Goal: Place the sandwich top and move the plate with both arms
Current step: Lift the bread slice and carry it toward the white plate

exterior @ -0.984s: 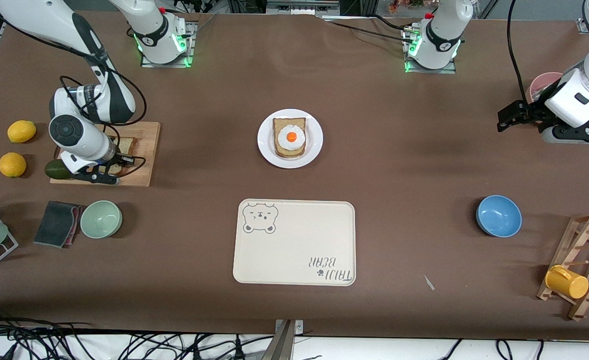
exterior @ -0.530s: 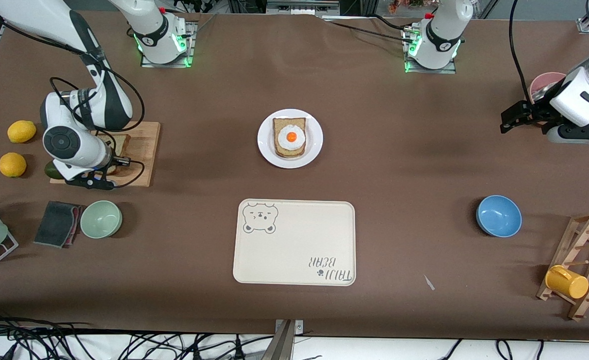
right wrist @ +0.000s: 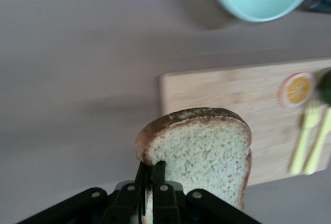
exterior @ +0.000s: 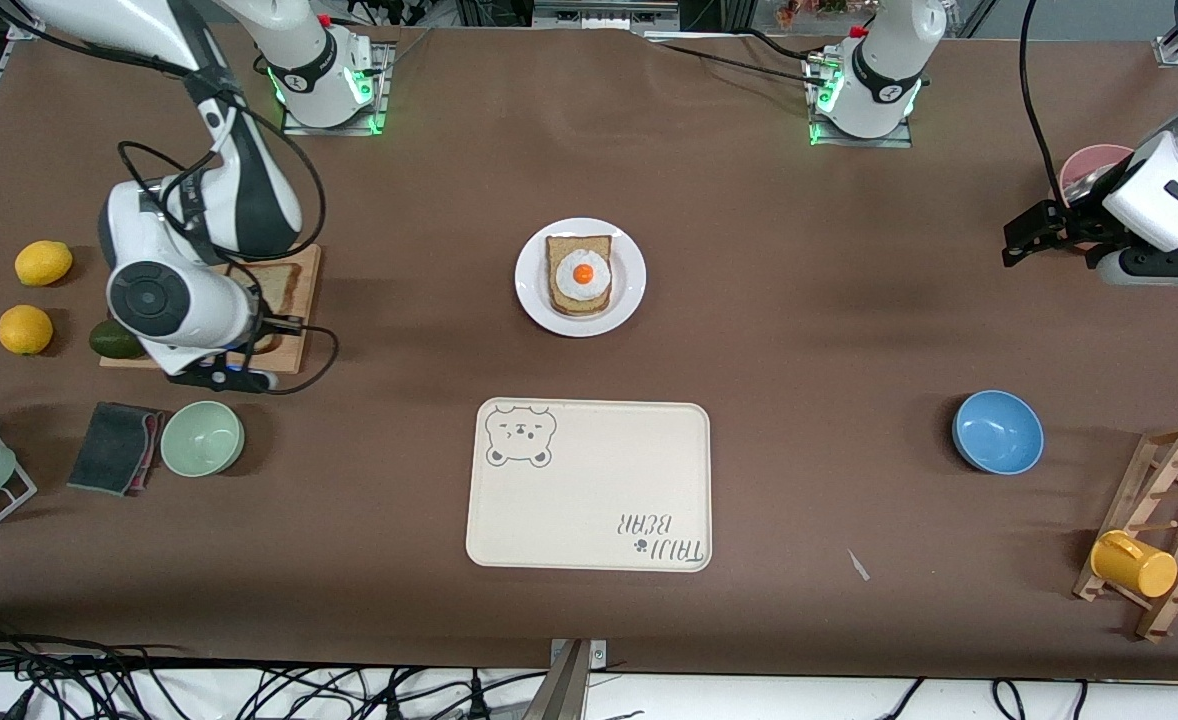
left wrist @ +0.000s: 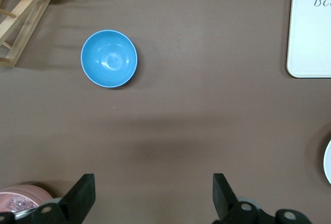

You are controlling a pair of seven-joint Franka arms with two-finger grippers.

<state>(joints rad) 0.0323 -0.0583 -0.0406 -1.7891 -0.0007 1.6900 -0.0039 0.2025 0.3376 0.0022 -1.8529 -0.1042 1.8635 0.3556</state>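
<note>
Over the board (exterior: 289,300), the right gripper (right wrist: 151,175) pinches the top (right wrist: 199,149); next, carry to the plate (exterior: 629,290). The left gripper (left wrist: 152,193) waits, spread.

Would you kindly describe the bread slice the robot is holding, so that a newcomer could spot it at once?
Start at the wooden cutting board toward the right arm's end of the table. The right gripper is over that board, shut on the sandwich top, a brown speckled slice with a darker rounded crust. Unlike the egg-topped slice lying on the white plate, it carries nothing and is held on edge.
</note>
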